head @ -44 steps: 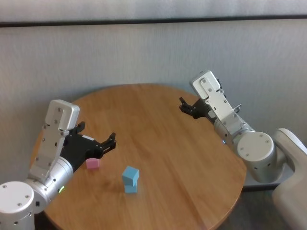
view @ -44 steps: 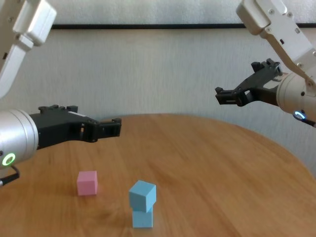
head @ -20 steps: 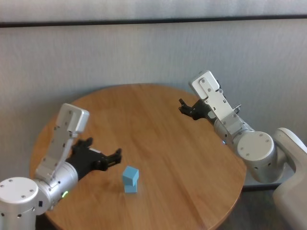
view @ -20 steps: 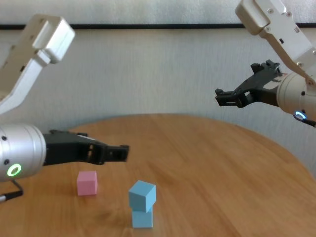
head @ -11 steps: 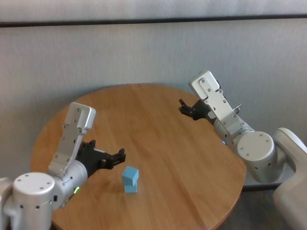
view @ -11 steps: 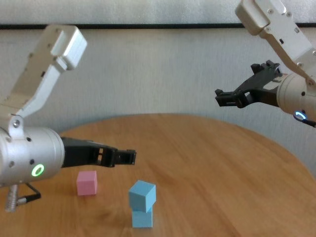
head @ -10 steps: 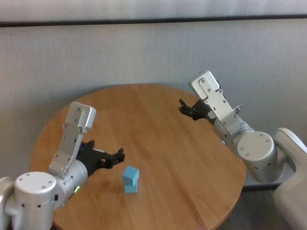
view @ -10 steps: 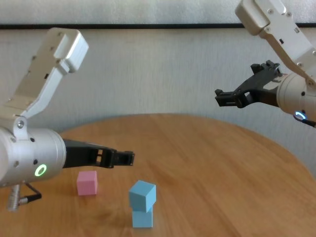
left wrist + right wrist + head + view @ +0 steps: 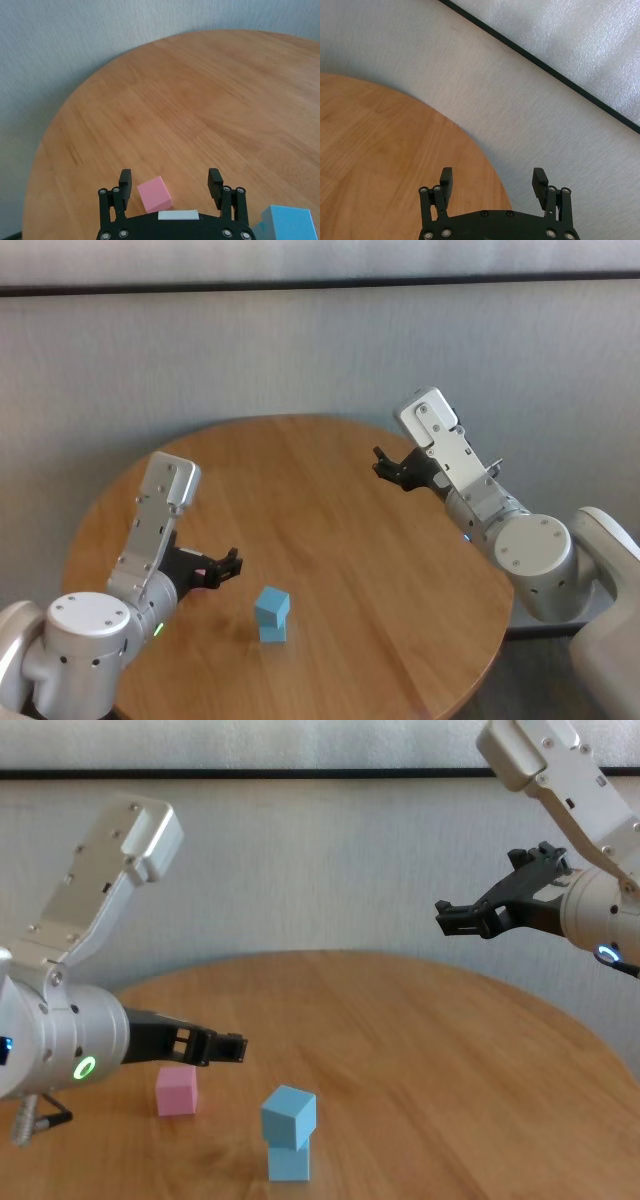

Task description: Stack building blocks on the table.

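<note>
The left gripper (image 9: 171, 187) hangs with jaws spread over the pink block (image 9: 155, 194), which sits on the table below it with open wood on either side. Just beside that claw, toward the robot's right, the two stacked light blue blocks (image 9: 289, 1137) form the only upright obstacle. Ahead of the claw the table (image 9: 200, 100) runs bare to its far rim. The right gripper (image 9: 480, 915) is held high above the far edge, well apart, jaws wide
</note>
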Tool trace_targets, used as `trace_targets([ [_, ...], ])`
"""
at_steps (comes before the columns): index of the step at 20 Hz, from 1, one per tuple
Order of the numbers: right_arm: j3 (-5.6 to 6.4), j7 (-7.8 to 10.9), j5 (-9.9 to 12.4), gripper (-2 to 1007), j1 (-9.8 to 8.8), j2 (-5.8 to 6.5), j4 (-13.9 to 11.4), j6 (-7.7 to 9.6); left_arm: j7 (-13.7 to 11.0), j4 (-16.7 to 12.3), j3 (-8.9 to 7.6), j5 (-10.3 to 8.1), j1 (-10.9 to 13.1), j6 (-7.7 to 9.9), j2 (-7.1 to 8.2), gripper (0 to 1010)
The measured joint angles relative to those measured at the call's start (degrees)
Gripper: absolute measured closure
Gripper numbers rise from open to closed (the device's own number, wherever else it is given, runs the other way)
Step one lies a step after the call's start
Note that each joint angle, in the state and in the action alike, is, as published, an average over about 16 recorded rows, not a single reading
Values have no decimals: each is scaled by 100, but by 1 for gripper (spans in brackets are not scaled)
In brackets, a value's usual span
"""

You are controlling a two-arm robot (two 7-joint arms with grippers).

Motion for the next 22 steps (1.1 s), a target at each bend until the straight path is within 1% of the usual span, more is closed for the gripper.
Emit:
trace_targets([
  [4,0,0,0,4,0,0,-1,2,25,151,-35,73,-26,-70,-64,11],
  [14,0,0,0,4,0,0,-1,4,41,532,-155,166,-67,-327,-214,11],
  [22,0,0,0,4,0,1,-1,4,48,742,-237,281,-119,-416,-288,11],
])
